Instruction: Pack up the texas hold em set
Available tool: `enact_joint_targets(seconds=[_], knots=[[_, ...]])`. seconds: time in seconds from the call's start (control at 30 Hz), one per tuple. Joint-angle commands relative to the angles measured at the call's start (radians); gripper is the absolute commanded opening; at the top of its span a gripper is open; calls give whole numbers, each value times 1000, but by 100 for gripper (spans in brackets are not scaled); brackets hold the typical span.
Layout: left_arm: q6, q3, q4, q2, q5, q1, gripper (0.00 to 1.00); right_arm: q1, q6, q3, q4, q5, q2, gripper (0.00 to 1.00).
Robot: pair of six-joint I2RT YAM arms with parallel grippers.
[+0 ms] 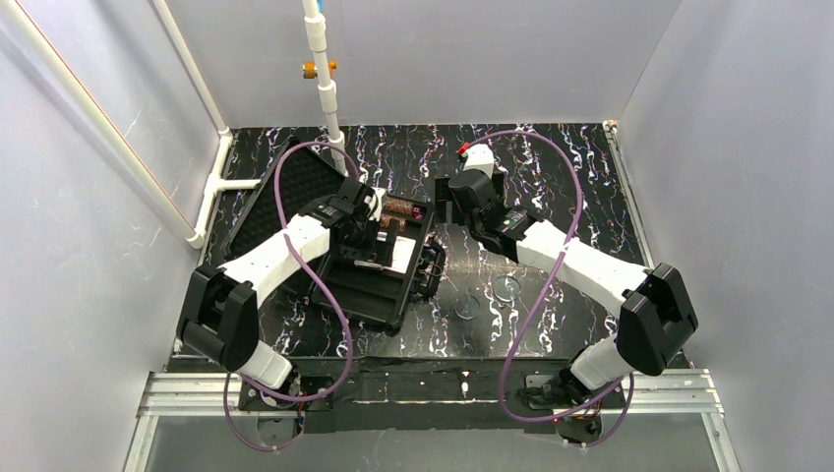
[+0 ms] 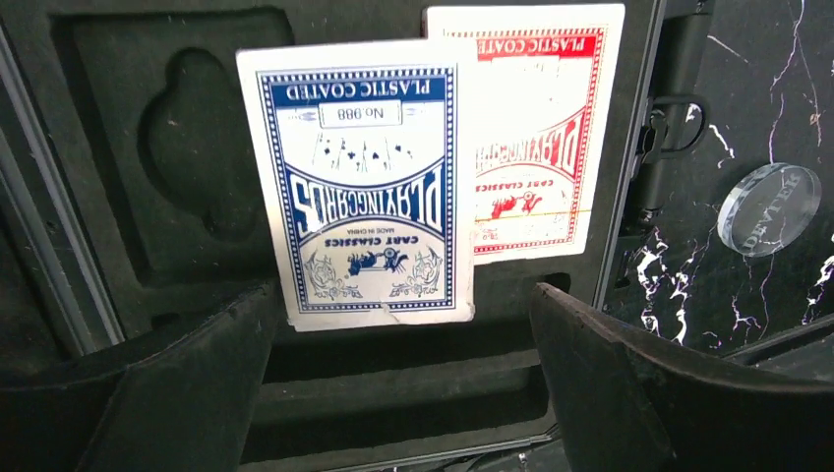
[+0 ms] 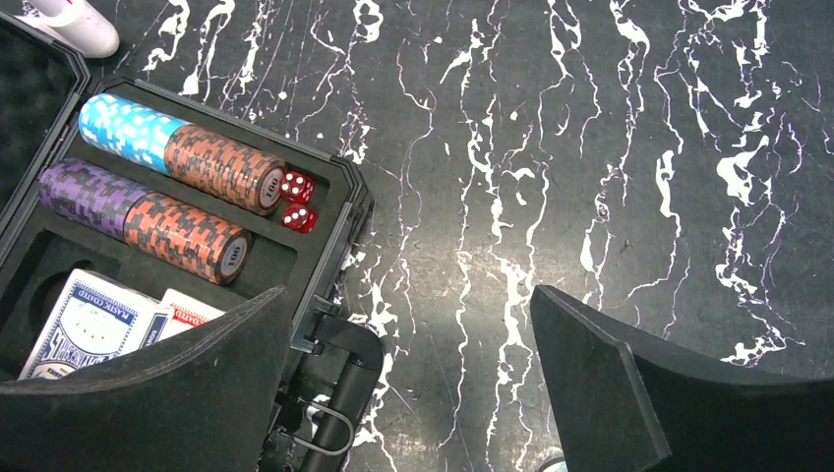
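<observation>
The black case [image 1: 366, 295] lies open, its foam-lined lid [image 1: 295, 182] laid back to the left. In the right wrist view the tray holds teal [image 3: 128, 131], purple [image 3: 84, 192] and brown chip stacks [image 3: 221, 167], two red dice [image 3: 297, 202] and the decks. The blue deck [image 2: 359, 182] lies partly on top of the red deck [image 2: 536, 138] in the tray. My left gripper [image 2: 403, 393] is open and empty just above the tray, near the blue deck's edge. My right gripper [image 3: 413, 393] is open and empty above bare table, right of the case handle [image 3: 339, 393].
Two clear round discs [image 1: 467, 308] [image 1: 506, 287] lie on the marbled table right of the case; one shows in the left wrist view [image 2: 767, 208]. A white pipe [image 1: 329, 98] stands behind the lid. Grey walls close in the table on three sides.
</observation>
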Motion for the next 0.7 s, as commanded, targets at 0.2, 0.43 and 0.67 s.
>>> enact_joint_targets(seconds=[0.2,0.43,0.67], knots=[[89,195,-81,121,-98,-3,99,12,-2,-11,68,10,-32,99],[113,242,-113,193,-91,7,90,29,-14,-12,72,28,-36,98],[113,248,-113,220,-40,16,74,49,-23,-14,79,43,-38,98]])
